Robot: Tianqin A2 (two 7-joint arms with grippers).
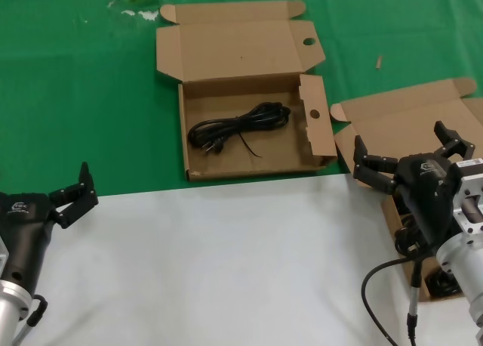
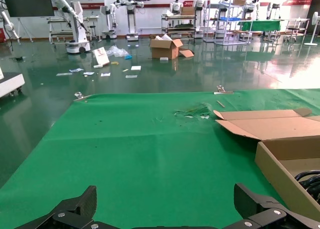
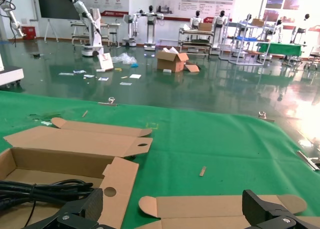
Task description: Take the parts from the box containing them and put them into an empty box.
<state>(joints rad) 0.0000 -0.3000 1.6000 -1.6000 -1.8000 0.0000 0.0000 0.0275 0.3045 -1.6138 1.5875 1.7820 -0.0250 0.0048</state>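
The box with round holes (image 1: 320, 138) lies open at the middle of the green cloth and holds one coiled black cable bundle (image 1: 240, 125). The second box (image 1: 411, 104), with a rounded ear tab, lies at the right. More black cables (image 1: 409, 236) show in it under my right gripper (image 1: 404, 146), which is open and hovers over that box, holding nothing. In the right wrist view the gripper (image 3: 175, 211) is above the box's lid (image 3: 225, 206), with the holed box (image 3: 120, 174) and its cable (image 3: 40, 191) beside it. My left gripper (image 1: 75, 193) is open and empty at the near left.
A white surface (image 1: 226, 263) covers the near half; green cloth (image 1: 75, 81) covers the far half. The holed box's lid (image 1: 234, 47) lies flat behind it. Small scraps (image 1: 139, 13) lie at the far edge. In the left wrist view the holed box's wall (image 2: 280, 174) is off to one side.
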